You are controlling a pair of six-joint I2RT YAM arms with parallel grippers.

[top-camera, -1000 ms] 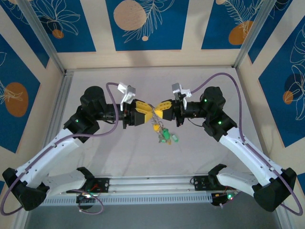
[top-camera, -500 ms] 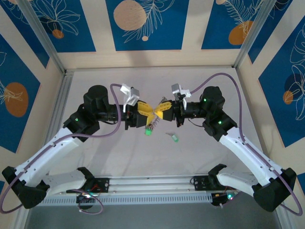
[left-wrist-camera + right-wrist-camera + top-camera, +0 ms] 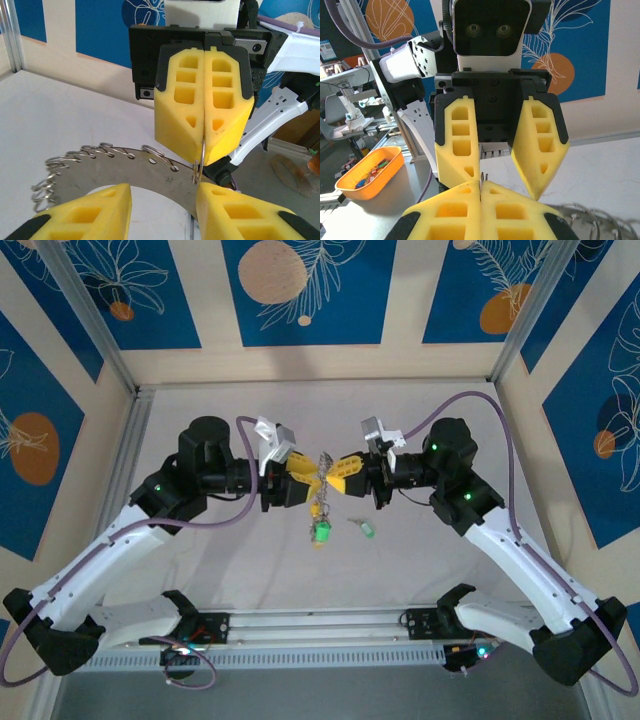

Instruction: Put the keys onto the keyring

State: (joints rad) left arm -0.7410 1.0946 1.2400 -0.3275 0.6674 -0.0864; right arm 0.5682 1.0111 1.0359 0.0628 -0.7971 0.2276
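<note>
Both grippers meet above the middle of the table. My right gripper (image 3: 336, 468) (image 3: 481, 182) is shut on a thin wire loop of the keyring (image 3: 150, 170), a flat grey metal band with small wire rings along its edge. The band crosses the gap of my left gripper (image 3: 306, 476) (image 3: 164, 194), whose yellow jaws stand apart, and it touches the right finger (image 3: 240, 210). In the top view the keyring (image 3: 318, 502) hangs below the fingers with a green key (image 3: 321, 533) at its bottom. Another green key (image 3: 366, 529) lies on the table.
The white table (image 3: 450, 580) is walled by patterned panels on three sides. A metal rail (image 3: 320, 625) with the arm bases runs along the near edge. An orange bin (image 3: 370, 172) of small items stands off the table behind the left arm.
The bunch of keys under the grippers still hangs together. One green key dropped onto the table at the right. The left jaws opened wider and the ring now hangs lower.
</note>
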